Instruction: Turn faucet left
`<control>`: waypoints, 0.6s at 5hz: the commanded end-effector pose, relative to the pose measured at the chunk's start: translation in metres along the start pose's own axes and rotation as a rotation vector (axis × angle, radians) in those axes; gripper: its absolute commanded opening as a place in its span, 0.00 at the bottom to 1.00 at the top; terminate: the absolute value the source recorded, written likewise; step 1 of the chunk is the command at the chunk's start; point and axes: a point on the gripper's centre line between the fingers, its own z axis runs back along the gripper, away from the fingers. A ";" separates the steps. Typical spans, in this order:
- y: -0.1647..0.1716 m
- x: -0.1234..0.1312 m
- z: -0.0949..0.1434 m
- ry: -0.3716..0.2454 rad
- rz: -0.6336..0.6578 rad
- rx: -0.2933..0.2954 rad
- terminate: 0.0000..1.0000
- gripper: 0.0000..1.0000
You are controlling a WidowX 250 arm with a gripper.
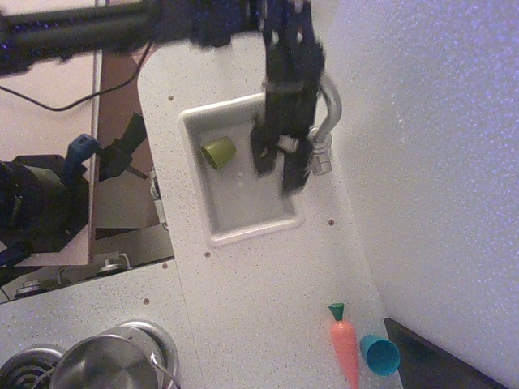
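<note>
The faucet is a shiny silver arched tube on a ribbed base at the right rim of the white sink. My gripper hangs over the right side of the sink, right beside the faucet's base. It hides much of the base and the lever handle. Its two dark fingers stand apart, so it is open. A small silver bit shows between them. The view is blurred, so I cannot tell whether it touches the faucet.
A green cup lies in the sink's left part. An orange carrot and a blue cup lie on the counter at the front right. A steel pot sits at the front left. A white wall runs along the right.
</note>
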 end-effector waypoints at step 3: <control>0.012 0.005 -0.058 0.182 0.115 0.111 0.00 1.00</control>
